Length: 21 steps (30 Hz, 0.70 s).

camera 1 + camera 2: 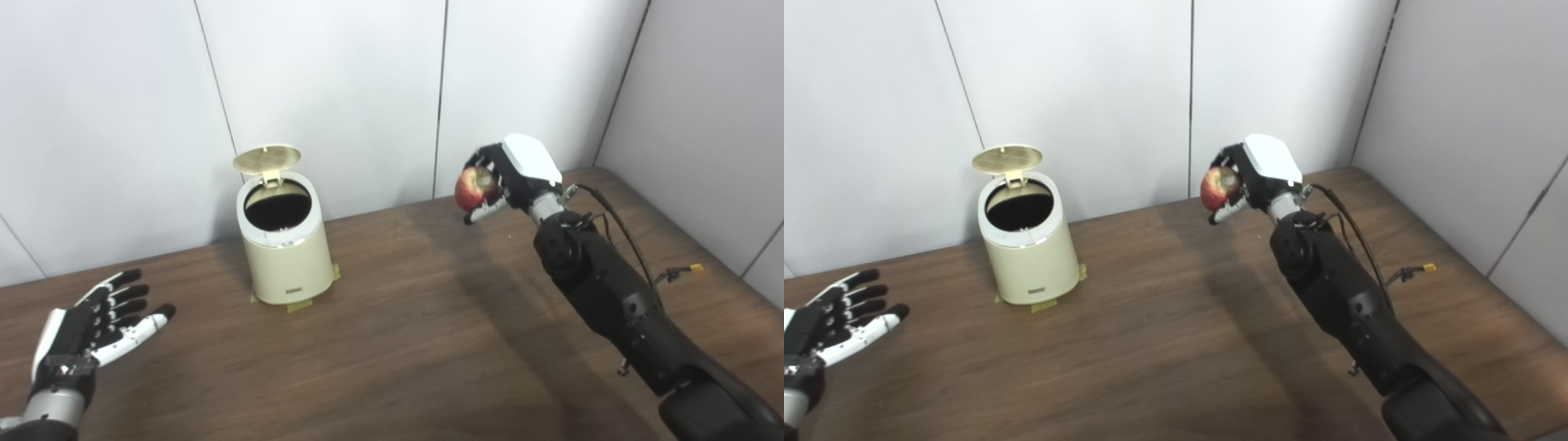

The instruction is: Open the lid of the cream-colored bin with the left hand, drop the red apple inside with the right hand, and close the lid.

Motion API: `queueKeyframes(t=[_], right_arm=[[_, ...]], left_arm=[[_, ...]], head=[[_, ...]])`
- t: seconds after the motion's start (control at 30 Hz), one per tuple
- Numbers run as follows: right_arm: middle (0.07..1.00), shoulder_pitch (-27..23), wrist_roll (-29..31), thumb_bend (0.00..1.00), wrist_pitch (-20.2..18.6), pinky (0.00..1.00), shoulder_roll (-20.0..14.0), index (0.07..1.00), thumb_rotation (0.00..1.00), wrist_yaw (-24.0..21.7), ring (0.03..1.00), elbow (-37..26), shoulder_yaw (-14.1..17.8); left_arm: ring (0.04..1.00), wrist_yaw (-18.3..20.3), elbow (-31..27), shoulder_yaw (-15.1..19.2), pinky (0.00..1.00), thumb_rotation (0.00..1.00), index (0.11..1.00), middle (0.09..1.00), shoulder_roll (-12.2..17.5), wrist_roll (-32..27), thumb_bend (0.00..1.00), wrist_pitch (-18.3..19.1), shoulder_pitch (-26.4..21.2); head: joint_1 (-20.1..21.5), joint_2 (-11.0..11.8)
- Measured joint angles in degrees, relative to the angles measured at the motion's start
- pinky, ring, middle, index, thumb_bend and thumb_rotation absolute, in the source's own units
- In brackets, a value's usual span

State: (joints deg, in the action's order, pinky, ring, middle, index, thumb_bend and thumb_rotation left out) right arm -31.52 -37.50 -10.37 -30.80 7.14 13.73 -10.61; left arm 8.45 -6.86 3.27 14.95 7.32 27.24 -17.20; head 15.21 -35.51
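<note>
Cream-colored and cylindrical, the small plastic bin (285, 251) stands on the dark brown wooden table (398, 343) near the white panelled wall (337, 79), with strips of yellowish tape (300, 304) showing at its base. Its round lid (267, 158) is tipped up at the back on its hinge, leaving the dark opening uncovered. The right hand (505, 174) is raised above the table, well to the right of the bin, its fingers wrapped around a red apple (473, 187). The left hand (101, 321) hovers low at the near left, palm facing right, fingers spread, holding nothing.
</note>
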Motion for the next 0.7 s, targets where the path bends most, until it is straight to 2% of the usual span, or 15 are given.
queueKeyframes(t=[0.17,0.37,0.5,0.7], right_arm=[[0.488,-0.6,-0.6,0.5,-1.5,0.39,1.4,0.494,0.0,-2.9,0.431,-4.5,0.0],[0.493,-2.3,-2.0,0.5,-1.6,0.4,4.4,0.516,0.0,-4.9,0.404,-7.4,-0.8],[0.494,-4.6,-2.3,0.5,-1.3,0.39,6.5,0.515,0.0,-6.3,0.397,-10.0,-1.5],[0.5,-9.0,-2.4,0.5,-0.7,0.39,10.7,0.515,0.0,-7.9,0.396,-11.3,-2.8]], left_arm=[[0.77,-1.2,0.3,-0.1,0.71,0.2,0.833,0.799,-0.9,0.0,0.73,-0.1,0.2],[0.771,-1.7,0.3,-0.7,0.71,0.22,0.836,0.804,-2.1,0.2,0.76,-0.1,1.2],[0.746,-2.3,0.6,-0.7,0.67,0.24,0.826,0.783,-2.2,0.2,0.78,-0.7,1.7],[0.744,-3.2,0.7,-1.4,0.67,0.24,0.829,0.783,-2.4,0.4,0.78,-1.0,1.8]], head=[[-3.7,0.5],[-7.6,1.1],[-9.1,1.7],[-11.0,2.4]])
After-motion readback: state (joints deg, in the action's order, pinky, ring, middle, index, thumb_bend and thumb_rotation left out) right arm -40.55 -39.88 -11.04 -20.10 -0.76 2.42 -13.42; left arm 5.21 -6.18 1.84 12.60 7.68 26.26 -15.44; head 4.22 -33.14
